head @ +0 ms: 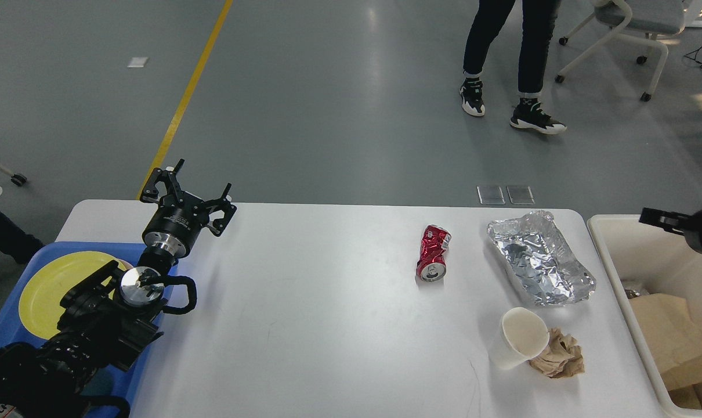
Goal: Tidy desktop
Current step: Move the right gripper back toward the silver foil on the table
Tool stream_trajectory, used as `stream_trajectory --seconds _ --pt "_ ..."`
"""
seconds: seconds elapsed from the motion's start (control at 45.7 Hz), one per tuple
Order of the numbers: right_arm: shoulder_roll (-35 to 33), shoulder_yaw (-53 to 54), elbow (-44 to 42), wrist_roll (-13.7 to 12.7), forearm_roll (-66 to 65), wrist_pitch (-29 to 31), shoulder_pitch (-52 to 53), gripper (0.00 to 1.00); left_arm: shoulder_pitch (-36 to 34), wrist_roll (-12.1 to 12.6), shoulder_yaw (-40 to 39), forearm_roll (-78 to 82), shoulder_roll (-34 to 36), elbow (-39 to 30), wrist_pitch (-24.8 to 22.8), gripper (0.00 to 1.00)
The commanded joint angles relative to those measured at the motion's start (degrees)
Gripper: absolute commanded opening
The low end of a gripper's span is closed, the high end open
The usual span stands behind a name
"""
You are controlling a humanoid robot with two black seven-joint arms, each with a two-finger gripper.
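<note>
The white desktop [328,325] carries a crushed red can [433,253], a crumpled foil tray [536,258], an upright white paper cup [518,338] and a wad of brown paper [558,353] touching the cup. My left gripper [187,188] is open and empty above the desktop's far left corner. My right gripper [655,219] shows only at the right edge, above the cream bin [609,255]; its fingers cannot be told apart. A brown paper bag [676,331] lies inside the bin.
A blue tray [3,342] with a yellow plate [49,287] sits at the left under my left arm. A person [513,58] walks on the floor beyond the table. A wheeled chair [629,29] stands at the far right.
</note>
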Motion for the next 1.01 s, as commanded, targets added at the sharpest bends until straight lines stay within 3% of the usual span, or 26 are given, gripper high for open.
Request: stream_trajectory --seconds 0.0,0.153,0.35,0.569,0.701,0.832,0.985 --pt "6.55 -7.82 8.66 -0.01 0.68 0.36 12.33 1.0 0.0 0.0 0.0 -0.01 0.0 0.0 -0.01 0.96" --pt "13.4 -9.94 18.77 -0.01 0.68 3.7 24.12 1.0 0.0 0.0 0.0 -0.01 0.0 0.0 -0.01 0.96" --pt "19.91 -10.02 25.2 -0.01 0.94 11.95 34.05 1.0 0.0 0.0 0.0 -0.01 0.0 0.0 -0.01 0.96" --pt "24.57 -12.22 25.38 -0.01 1.03 33.83 40.47 1.0 0.0 0.0 0.0 -0.01 0.0 0.0 0.08 0.96" --pt "24.66 -12.84 26.34 0.08 0.94 42.1 46.97 1.0 0.0 0.0 0.0 -0.01 0.0 0.0 0.08 0.96" --pt "24.66 -13.45 29.24 -0.01 0.86 46.94 52.25 1.0 0.0 0.0 0.0 -0.01 -0.08 0.0 -0.01 0.96" --pt "24.57 -12.93 29.07 -0.01 0.33 45.81 50.86 1.0 0.0 0.0 0.0 -0.01 0.0 0.0 0.08 0.96"
